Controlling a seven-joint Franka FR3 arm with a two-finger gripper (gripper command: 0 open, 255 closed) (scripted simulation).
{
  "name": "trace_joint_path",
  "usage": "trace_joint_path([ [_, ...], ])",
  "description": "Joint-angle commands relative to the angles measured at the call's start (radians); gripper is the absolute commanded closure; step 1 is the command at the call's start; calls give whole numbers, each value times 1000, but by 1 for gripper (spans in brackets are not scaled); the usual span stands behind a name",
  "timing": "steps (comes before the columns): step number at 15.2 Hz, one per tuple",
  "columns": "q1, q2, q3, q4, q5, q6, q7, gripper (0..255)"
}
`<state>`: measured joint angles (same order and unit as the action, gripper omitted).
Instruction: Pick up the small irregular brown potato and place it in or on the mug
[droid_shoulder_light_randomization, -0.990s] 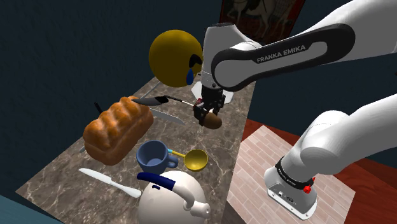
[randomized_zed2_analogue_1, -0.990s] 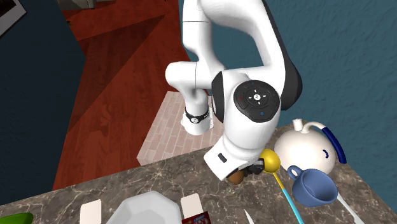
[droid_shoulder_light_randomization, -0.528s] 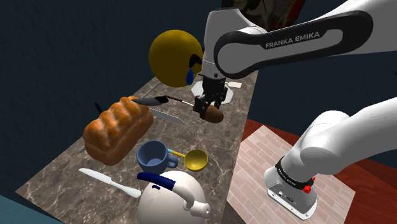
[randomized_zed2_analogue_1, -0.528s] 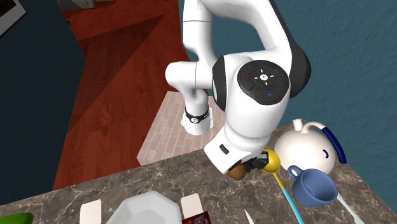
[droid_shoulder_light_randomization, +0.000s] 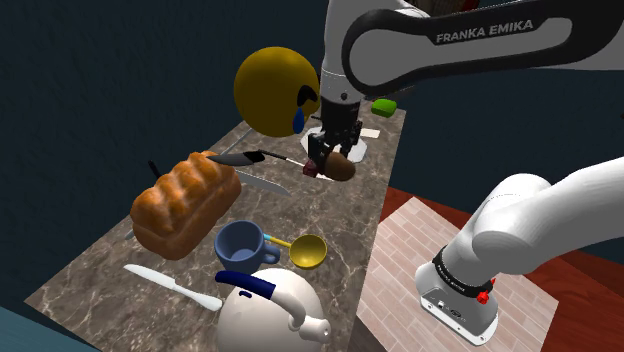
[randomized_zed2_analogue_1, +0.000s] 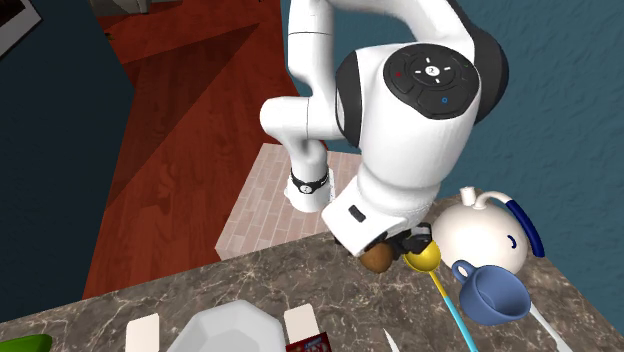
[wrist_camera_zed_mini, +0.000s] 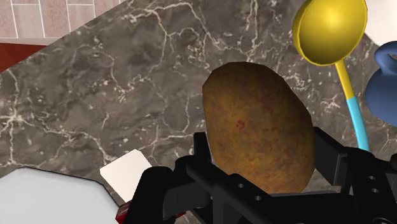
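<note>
The pincer (droid_shoulder_light_randomization: 328, 160) clamps the brown potato (wrist_camera_zed_mini: 257, 130) from both sides, holding it above the marble table (droid_shoulder_light_randomization: 345, 215) at the shoulder view's upper middle, probably high enough to carry over the blue mug (droid_shoulder_light_randomization: 238, 243) at lower left of centre.

Potato (wrist_camera_zed_mini: 257, 127): rough, matt brown skin, finely mottled, with faint reddish specks.
Table (wrist_camera_zed_mini: 127, 83): dark marble with white veining; smooth, even finish.
Gripper (wrist_camera_zed_mini: 264, 149): matt black, smooth faces with hard edges.
Spoon (wrist_camera_zed_mini: 331, 28): smooth yellow bowl with slight gloss; smooth pale blue handle.
Mug (droid_shoulder_light_randomization: 240, 243): smooth blue surface, low sheen.
Teapot (droid_shoulder_light_randomization: 270, 315): smooth white body, soft gloss; dark blue handle, smooth.
Loaf (droid_shoulder_light_randomization: 185, 205): browned crust, uneven and ridged, lightly shiny on the crests.
Ball (droid_shoulder_light_randomization: 275, 90): smooth, matt yellow.
Arm (droid_shoulder_light_randomization: 540, 215): smooth white shell, soft gloss; dark bands, satin.
Stand (droid_shoulder_light_randomization: 395, 270): top in a pale brick pattern, matt.
Floor (randomized_zed2_analogue_1: 170, 150): red-brown wood planks, matt.
</note>
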<state>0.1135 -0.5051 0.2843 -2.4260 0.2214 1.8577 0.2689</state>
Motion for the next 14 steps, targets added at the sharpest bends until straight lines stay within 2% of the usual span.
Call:
trace_joint_path([
  [1,-1,-6,-4,20,-3,-27,1,255],
  [4,-2,-11,-8,50,-6,-62,4,255],
  [9,33,74,90,131,25,-39,129,255],
  [14,58,185,190,237,24,-16,260,255],
])
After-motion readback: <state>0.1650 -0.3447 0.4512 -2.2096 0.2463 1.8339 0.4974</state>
